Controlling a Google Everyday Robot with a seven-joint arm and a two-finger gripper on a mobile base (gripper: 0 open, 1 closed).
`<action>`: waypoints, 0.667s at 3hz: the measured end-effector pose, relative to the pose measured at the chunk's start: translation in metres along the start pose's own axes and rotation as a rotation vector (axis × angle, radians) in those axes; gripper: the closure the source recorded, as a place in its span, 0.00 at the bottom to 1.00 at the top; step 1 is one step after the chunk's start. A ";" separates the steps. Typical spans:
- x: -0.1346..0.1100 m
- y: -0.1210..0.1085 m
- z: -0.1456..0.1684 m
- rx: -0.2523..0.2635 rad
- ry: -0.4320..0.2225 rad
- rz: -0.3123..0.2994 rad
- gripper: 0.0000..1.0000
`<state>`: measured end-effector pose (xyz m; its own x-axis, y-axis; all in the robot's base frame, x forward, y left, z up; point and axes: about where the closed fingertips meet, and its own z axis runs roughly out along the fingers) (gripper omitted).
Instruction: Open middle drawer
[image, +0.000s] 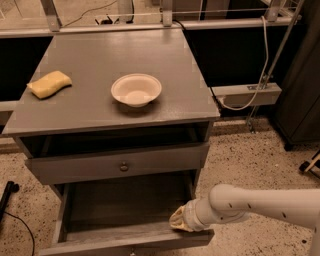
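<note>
The grey cabinet (115, 107) has a drawer with a small round knob (124, 166) just under its top, standing slightly out. Below it the middle drawer (125, 239) is pulled well out toward me. Its bare inside (125, 200) shows, and its front is cut off by the bottom edge of the view. My gripper (181, 220), with a yellowish tip on a white arm (250, 202), sits at the right end of that drawer's front edge, touching it. The lowest drawer is out of view.
A white bowl (136, 90) and a yellow sponge (49, 84) lie on the cabinet top. A black cable and foot (7, 197) are on the speckled floor at left. A white box with a cord (245, 94) and a dark cabinet (300, 75) stand at right.
</note>
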<state>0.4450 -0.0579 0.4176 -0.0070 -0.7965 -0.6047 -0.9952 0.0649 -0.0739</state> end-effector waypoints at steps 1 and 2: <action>0.001 0.004 -0.009 0.030 -0.011 -0.001 1.00; 0.000 0.005 -0.012 0.041 -0.014 -0.005 1.00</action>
<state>0.4385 -0.0648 0.4267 0.0001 -0.7882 -0.6154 -0.9903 0.0854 -0.1096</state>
